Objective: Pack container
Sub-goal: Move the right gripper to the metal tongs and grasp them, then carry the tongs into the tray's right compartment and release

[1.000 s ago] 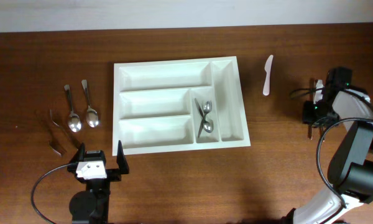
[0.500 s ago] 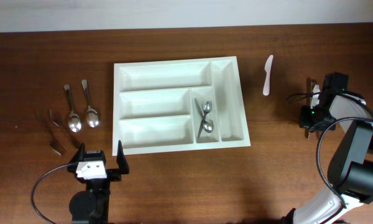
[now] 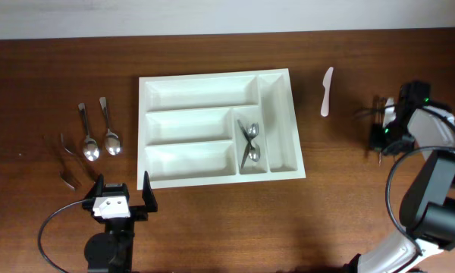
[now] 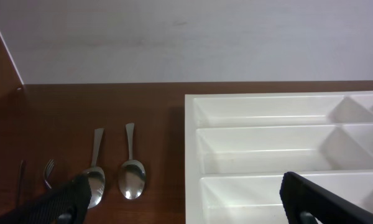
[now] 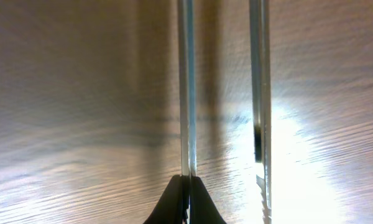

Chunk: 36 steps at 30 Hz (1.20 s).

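Observation:
The container (image 3: 216, 78) is a white compartmented tray in the middle of the table, and its left part (image 4: 191, 155) fills the right of the left wrist view. Two metal spoons (image 3: 249, 144) lie in one of its narrow compartments. My right gripper (image 3: 381, 139) is far right of the tray, low over the wood. Its jaws (image 5: 186, 190) are shut on a thin metal cutlery piece (image 5: 186, 87) seen edge-on. A second metal strip lies just beside it. My left gripper (image 3: 121, 199) (image 4: 186, 196) stands open and holds nothing at the tray's front left corner.
Two spoons (image 3: 101, 140) (image 4: 132, 180) and forks (image 3: 64, 155) lie on the wood left of the tray. A white plastic knife (image 3: 327, 92) lies right of the tray's far corner. The table's far edge meets a pale wall (image 4: 186, 37).
My right gripper has shut on the thin metal piece, with a small shift of the wrist. The left arm and the tray have not moved.

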Motion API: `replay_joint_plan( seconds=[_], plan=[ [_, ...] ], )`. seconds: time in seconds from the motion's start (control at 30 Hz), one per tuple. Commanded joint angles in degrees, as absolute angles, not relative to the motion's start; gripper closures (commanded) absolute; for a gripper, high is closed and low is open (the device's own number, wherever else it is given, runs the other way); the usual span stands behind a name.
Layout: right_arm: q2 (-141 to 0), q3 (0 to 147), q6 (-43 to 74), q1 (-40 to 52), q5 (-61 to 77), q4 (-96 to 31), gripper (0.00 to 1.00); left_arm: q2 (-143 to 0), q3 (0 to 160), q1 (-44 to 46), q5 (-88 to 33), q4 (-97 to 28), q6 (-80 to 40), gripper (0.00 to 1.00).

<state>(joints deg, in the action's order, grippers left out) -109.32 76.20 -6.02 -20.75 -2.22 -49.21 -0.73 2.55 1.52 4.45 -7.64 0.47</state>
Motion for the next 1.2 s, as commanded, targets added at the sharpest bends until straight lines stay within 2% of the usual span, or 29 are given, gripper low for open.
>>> replay_joint_plan(
  seconds=[0.0,0.27,0.8,1.17],
  plan=[
    [-103.07,81.78,-5.52,-17.89,0.05,-51.03,0.96,-0.3,2.02,1.28,4.25,-7.51,1.58,0.01],
    [-99.68,84.03,-5.5,-8.71,5.69,-55.61,0.96,-0.3,2.02,1.28,4.25,-7.51,1.58,0.01],
    [-100.86,83.79,-4.01,11.2,5.82,-55.94,0.96,-0.3,2.02,1.28,4.25,-7.51,1.58,0.01],
    [-104.53,83.79,-0.54,15.35,5.61,-55.7,0.96,-0.3,2.02,1.28,4.25,-7.49,1.58,0.01]
  ],
)
